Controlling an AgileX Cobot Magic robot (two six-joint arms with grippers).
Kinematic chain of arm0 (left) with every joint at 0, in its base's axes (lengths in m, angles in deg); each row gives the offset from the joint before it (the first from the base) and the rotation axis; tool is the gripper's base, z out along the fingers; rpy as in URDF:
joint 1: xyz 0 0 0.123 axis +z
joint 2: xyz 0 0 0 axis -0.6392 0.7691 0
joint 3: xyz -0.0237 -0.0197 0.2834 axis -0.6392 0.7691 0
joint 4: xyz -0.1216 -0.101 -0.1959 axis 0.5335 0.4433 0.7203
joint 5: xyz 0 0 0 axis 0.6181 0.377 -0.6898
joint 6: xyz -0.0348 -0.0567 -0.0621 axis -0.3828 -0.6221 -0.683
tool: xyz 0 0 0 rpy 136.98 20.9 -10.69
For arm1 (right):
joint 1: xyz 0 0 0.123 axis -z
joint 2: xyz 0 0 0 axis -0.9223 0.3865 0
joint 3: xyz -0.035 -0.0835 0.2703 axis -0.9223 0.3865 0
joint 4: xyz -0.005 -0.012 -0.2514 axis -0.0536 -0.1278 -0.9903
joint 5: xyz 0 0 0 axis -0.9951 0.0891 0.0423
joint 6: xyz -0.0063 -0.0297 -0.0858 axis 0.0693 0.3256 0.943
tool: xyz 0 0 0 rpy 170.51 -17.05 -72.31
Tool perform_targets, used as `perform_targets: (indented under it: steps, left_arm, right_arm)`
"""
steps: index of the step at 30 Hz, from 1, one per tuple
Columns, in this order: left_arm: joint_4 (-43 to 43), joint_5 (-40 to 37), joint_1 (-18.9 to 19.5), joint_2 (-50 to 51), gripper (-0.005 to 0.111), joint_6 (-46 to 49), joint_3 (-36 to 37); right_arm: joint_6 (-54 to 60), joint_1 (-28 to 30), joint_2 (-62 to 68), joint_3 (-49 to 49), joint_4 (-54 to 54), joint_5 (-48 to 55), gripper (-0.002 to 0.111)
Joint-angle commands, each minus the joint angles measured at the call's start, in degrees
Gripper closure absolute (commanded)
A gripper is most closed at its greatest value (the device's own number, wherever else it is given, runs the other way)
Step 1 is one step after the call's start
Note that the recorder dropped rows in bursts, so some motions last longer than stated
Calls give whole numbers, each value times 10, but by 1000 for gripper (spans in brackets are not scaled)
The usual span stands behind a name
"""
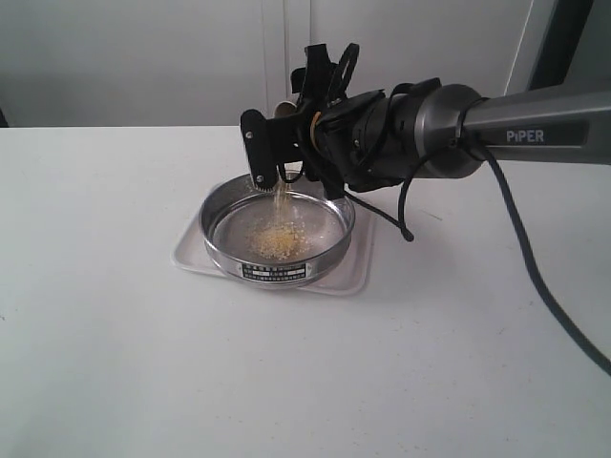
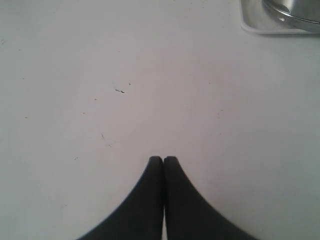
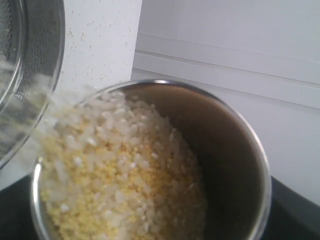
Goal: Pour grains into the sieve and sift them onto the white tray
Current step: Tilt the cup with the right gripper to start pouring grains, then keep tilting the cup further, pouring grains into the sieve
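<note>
The sieve, a shallow steel ring with a label on its side, stands on the white tray. My right gripper hangs over the sieve's far rim, shut on a small steel cup that is tipped over. A thin stream of grains falls from the cup onto a yellow-white heap on the mesh. The cup still holds a mass of grains sliding toward its lip, with the sieve's wall just past it. My left gripper is shut and empty above the bare table.
The right arm and its black cable reach in from the right above the white table. In the left wrist view a corner of the tray and the sieve's rim show at the far edge.
</note>
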Motion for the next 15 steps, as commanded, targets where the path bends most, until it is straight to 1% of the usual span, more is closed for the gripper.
perform_targets:
  steps: [1,15]
  left_arm:
    - [7,-2,0,-3,107,0,6]
    - [7,-2,0,-3,107,0,6]
  right_arm:
    - [4,0,-5,-7,-6,13,108]
    - [28,0,-5,-7,-6,13,108]
